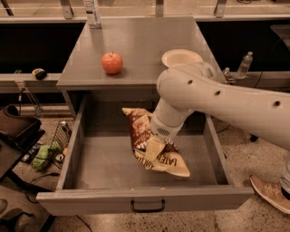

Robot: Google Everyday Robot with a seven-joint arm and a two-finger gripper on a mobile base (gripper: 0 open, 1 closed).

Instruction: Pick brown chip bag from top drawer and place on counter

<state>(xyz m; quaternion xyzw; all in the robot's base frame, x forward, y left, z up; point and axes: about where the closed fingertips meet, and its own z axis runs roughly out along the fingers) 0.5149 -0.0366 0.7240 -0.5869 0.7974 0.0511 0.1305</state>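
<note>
Nearest to the camera is the drawer [90,167], pulled all the way out, with its little black handle [147,207] in the middle of the front panel. The bag [171,162] is inside, a bit right of the middle, lying at a slant: one tan end points at the near right corner and the other reaches toward the far wall. Can't tell if it's clear of the drawer floor or resting on it.

My gripper [157,144] is down in the drawer, closed around the middle of the bag. One pale finger [152,152] lies flat across the bag's top face and the other is hidden underneath it. My arm [217,97] comes in from the right edge, runs left over the drawer's far right corner, then bends at the big elbow so the wrist points down and slightly toward the near side.

Further back is the counter [140,41], with an apple [112,62] on the left and a bowl [181,57] on the right, its near edge hidden by my elbow. A carton [92,11] stands at the far edge.
</note>
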